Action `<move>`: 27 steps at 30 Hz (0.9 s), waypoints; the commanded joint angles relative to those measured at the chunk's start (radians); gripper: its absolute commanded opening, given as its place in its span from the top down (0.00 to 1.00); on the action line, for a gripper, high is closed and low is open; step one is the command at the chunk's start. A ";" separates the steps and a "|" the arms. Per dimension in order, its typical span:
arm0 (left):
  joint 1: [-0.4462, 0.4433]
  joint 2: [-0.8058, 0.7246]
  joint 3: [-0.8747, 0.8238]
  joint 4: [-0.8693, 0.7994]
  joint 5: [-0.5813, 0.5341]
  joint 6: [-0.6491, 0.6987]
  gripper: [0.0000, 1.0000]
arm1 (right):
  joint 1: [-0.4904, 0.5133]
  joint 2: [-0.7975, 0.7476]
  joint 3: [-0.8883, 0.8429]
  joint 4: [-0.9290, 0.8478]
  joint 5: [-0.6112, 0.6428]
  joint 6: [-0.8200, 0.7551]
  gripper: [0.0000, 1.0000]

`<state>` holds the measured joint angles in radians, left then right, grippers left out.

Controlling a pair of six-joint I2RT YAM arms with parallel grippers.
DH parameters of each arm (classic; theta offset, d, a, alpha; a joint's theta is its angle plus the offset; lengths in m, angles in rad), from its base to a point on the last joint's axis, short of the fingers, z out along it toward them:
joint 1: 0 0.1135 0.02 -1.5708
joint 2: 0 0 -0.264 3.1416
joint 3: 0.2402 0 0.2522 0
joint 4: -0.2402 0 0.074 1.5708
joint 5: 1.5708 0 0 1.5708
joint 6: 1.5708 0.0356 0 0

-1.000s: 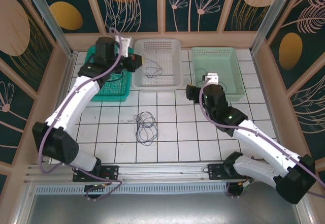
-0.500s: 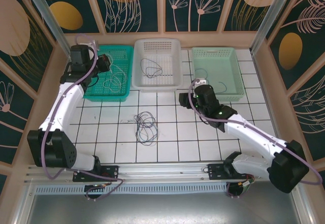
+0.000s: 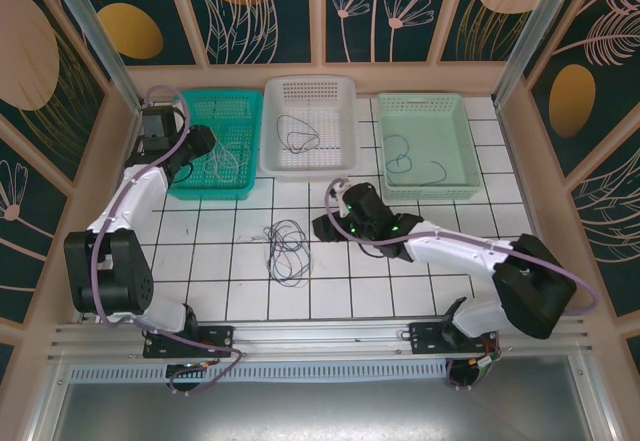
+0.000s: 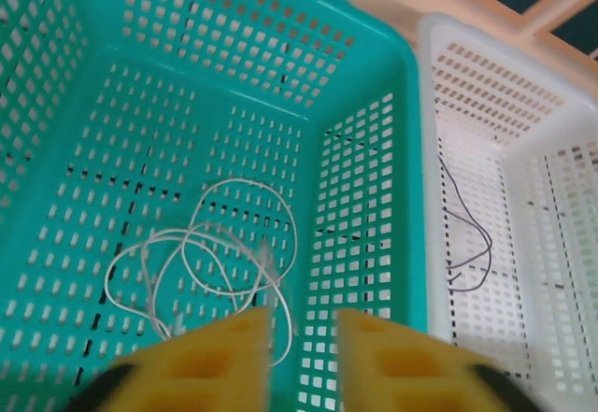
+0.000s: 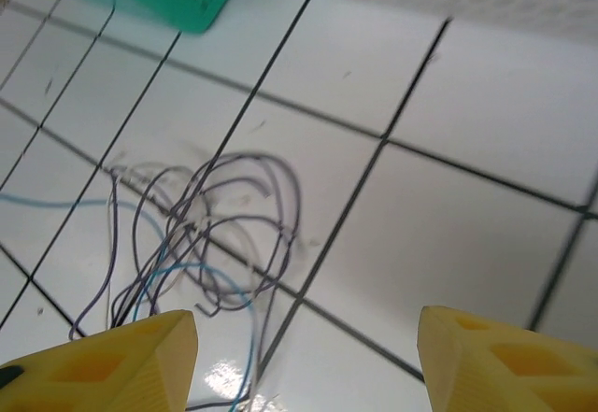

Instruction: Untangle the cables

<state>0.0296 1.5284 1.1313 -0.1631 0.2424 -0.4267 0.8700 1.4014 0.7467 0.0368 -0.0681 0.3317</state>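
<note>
Teal basket (image 4: 355, 197) at far left holds a pale cable (image 4: 217, 244). Above it hovers the left end effector (image 4: 302, 323), fingers slightly parted and empty. The white basket (image 4: 523, 150) holds a dark cable (image 4: 476, 244). The right end effector (image 5: 306, 323), partly open, hangs over the dark tangle (image 5: 201, 234) on the tiled surface (image 5: 467, 206).

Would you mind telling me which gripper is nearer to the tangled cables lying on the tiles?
Right. The right gripper hovers just beside the tangled cables, on their right; the left gripper is far off, over the teal basket.
</note>
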 commanded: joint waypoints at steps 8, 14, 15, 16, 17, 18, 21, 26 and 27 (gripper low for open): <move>0.004 -0.048 -0.137 0.050 -0.032 -0.036 0.10 | 0.085 0.232 0.201 0.040 -0.193 -0.027 0.35; -0.001 -0.183 -0.222 0.080 -0.039 -0.031 0.01 | 0.095 0.342 0.290 -0.007 -0.246 -0.038 0.39; -0.002 -0.202 -0.229 0.080 -0.045 -0.028 0.02 | 0.098 0.360 0.308 -0.020 -0.246 -0.044 0.40; -0.003 -0.216 -0.237 0.081 -0.048 -0.026 0.01 | 0.099 0.372 0.319 -0.029 -0.249 -0.049 0.41; -0.002 -0.232 -0.244 0.084 -0.046 -0.024 0.02 | 0.101 0.385 0.333 -0.033 -0.257 -0.052 0.42; -0.003 -0.244 -0.254 0.091 -0.040 -0.024 0.01 | 0.101 0.396 0.344 -0.033 -0.266 -0.053 0.43; -0.003 -0.266 -0.276 0.108 -0.020 -0.029 0.02 | 0.103 0.422 0.368 -0.047 -0.274 -0.062 0.48; -0.005 -0.277 -0.296 0.128 -0.001 -0.043 0.01 | 0.103 0.444 0.398 -0.076 -0.269 -0.075 0.64; -0.005 -0.278 -0.298 0.128 0.001 -0.044 0.02 | 0.104 0.440 0.398 -0.076 -0.263 -0.075 0.70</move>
<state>0.0315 1.2667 0.8501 -0.0704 0.2234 -0.4618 0.9642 1.8355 1.1099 -0.0101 -0.3168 0.2657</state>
